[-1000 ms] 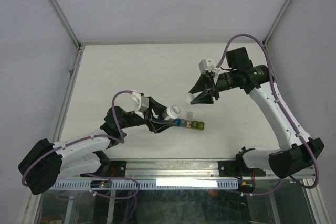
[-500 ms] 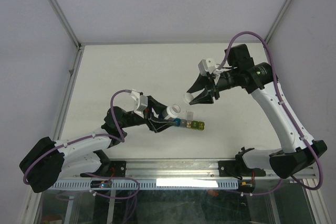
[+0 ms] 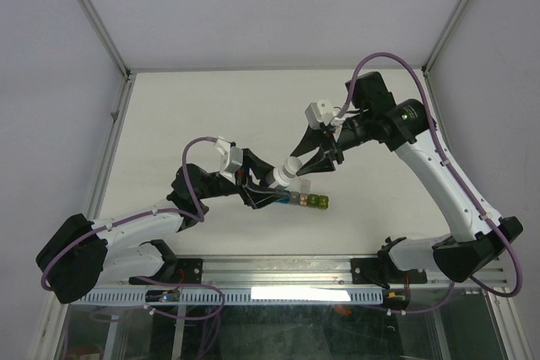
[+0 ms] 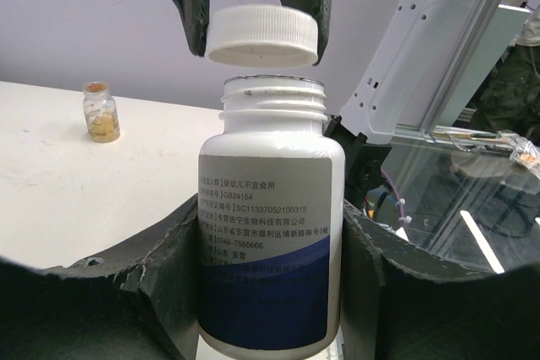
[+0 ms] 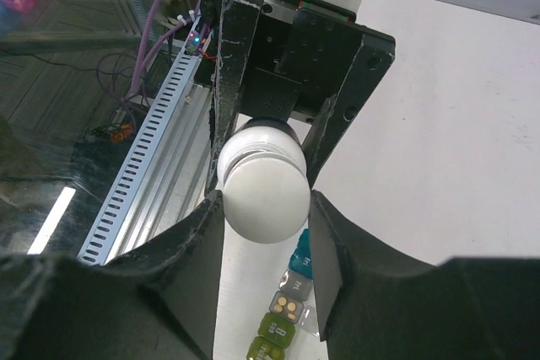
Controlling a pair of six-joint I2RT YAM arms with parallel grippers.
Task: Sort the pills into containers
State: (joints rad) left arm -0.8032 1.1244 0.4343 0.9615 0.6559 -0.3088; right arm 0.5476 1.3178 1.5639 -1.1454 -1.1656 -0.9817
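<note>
My left gripper (image 3: 268, 190) is shut on a white bottle (image 4: 270, 208) with a dark blue label, held upright, its mouth open. My right gripper (image 3: 301, 166) is shut on the bottle's white cap (image 4: 262, 35) and holds it just above the bottle's neck, with a thin gap between them. In the right wrist view the cap (image 5: 263, 196) sits between my fingers (image 5: 198, 242) with the bottle right under it. The containers (image 3: 305, 201), a strip of coloured cubes, lie on the table just right of the bottle. In the right wrist view one grey compartment (image 5: 289, 308) stands open with several tan pills inside.
A small amber bottle (image 4: 101, 112) stands on the white table to the left in the left wrist view. A metal rail (image 3: 278, 271) runs along the table's near edge. Frame posts (image 3: 118, 124) border the table.
My right gripper has moved left with the cap, from apart to just above the bottle's mouth. My left gripper has shifted the bottle slightly right.
</note>
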